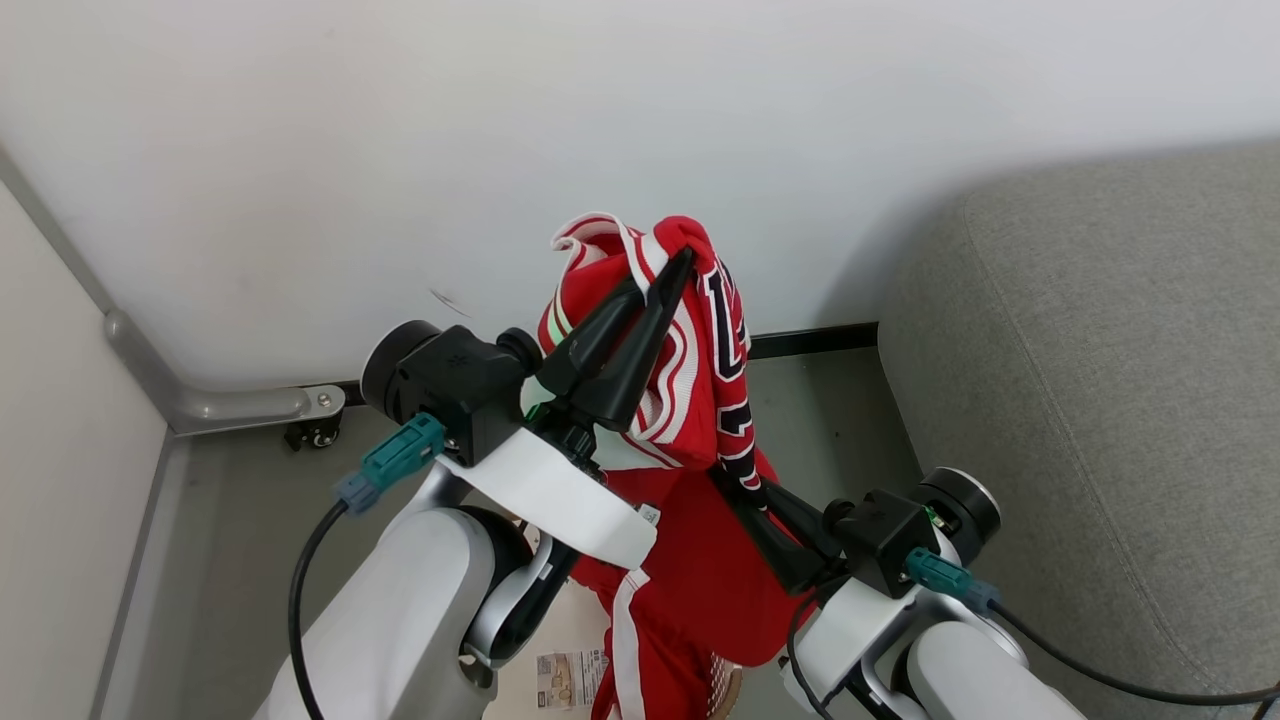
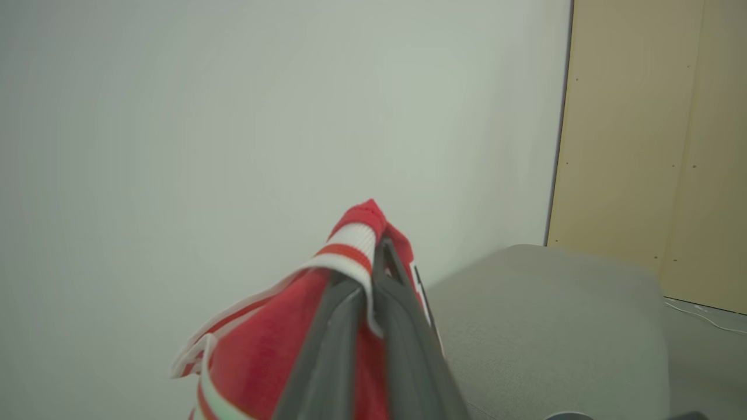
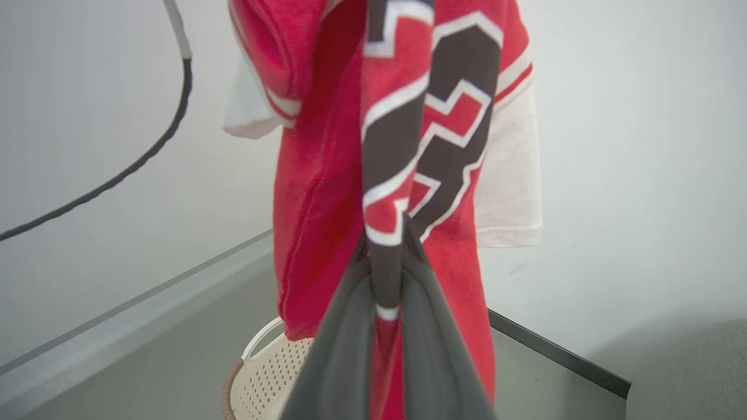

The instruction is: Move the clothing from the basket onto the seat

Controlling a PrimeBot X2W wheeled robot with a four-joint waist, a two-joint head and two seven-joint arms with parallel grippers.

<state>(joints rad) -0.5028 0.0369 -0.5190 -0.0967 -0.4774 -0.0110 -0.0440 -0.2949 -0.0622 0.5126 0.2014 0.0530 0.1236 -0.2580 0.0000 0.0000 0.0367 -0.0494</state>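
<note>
Head view: the jersey (image 1: 700,370) was held up clear of the floor, with its striped trim pinched tight in the left hand (image 1: 668,272) and its lettered side clamped in the right hand (image 1: 735,480). The lift looked pretty much done, so a carry rightward to the sofa (image 1: 1100,380) was probably called for next. The shorts (image 1: 625,640) were lying in the basket, so snagging couldn't be ruled out.

Left wrist view: plenty of open room was seen over the sofa's rounded edge.

Right wrist view: the basket (image 3: 262,373) was seen just below the hem, with the wall close behind.
</note>
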